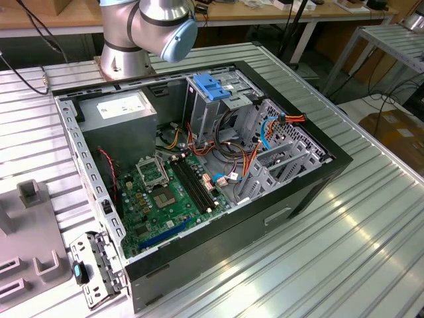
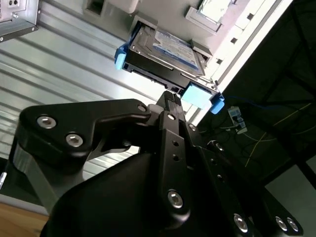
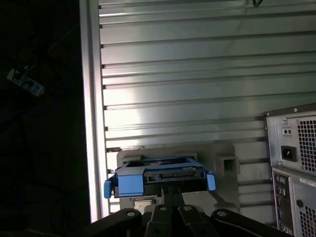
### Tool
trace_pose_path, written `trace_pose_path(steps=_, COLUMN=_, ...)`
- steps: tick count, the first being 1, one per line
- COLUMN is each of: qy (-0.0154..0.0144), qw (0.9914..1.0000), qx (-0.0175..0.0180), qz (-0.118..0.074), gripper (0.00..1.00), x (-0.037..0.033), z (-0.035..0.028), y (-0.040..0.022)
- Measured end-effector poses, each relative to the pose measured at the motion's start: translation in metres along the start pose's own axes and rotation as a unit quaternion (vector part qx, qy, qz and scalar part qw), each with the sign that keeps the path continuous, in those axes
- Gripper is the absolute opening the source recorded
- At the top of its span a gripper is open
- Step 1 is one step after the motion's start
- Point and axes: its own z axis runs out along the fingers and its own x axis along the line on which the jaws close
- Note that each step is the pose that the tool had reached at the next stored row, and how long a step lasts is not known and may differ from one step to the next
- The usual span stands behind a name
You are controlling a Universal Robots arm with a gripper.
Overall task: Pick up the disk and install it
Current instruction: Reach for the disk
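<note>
The disk (image 2: 165, 47) is a silver drive with a white and blue label, framed by blue plastic rails (image 2: 120, 57). In the first wrist view the disk (image 3: 173, 175) shows its dark connector edge, with a blue tab at one corner. It sits over a grey holder plate (image 3: 222, 163) near the edge of the ribbed metal table. My gripper (image 2: 170, 95) has its black fingers drawn together at the disk's near edge, beside the blue tab (image 2: 197, 94). In the first wrist view the gripper (image 3: 170, 190) meets that same edge.
An open computer case (image 1: 199, 165) lies on the table, with a motherboard, a grey power supply box (image 1: 122, 109) and a drive cage topped by a bare blue bracket (image 1: 211, 85). The arm's base (image 1: 152, 26) stands behind it. The case's rear panel (image 3: 296, 163) stands beside the holder.
</note>
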Motion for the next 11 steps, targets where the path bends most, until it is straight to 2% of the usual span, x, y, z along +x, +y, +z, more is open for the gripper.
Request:
trace_pose_path(steps=5, qy=0.0011, qw=0.99973, qx=-0.0001, qz=-0.023, gripper=0.11, x=0.0031, z=0.0017, y=-0.002)
trace_pose_path(steps=11, qy=0.0014, qw=0.99949, qx=-0.0002, qz=-0.032, gripper=0.11, x=0.0202, z=0.0036, y=-0.0051)
